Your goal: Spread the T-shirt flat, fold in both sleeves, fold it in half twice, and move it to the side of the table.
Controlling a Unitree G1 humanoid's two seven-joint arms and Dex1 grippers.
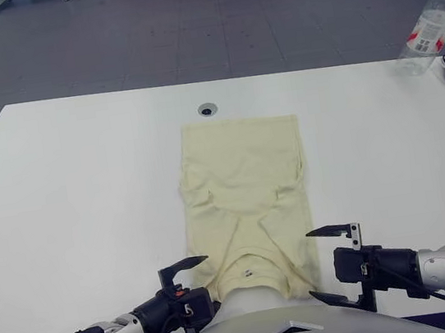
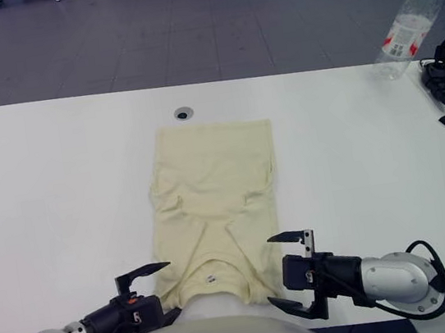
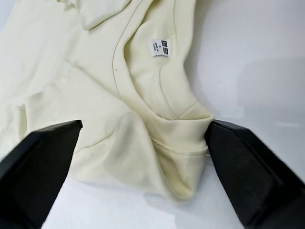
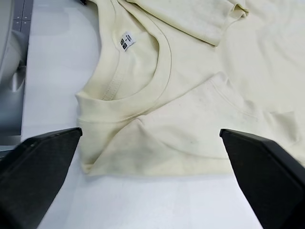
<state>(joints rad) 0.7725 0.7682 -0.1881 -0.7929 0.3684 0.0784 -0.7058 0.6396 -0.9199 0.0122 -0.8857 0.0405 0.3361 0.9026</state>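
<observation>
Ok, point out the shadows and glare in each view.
Left wrist view: soft grey shadow on the table beside the T-shirt collar; right wrist view: even light, only faint fold shadows; eye views: bright white table, no hard glare, shirt wrinkles lightly shaded.

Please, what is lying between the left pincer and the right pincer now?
The collar end of the T-shirt lies between the left pincer and the right pincer, as the left eye view shows.
</observation>
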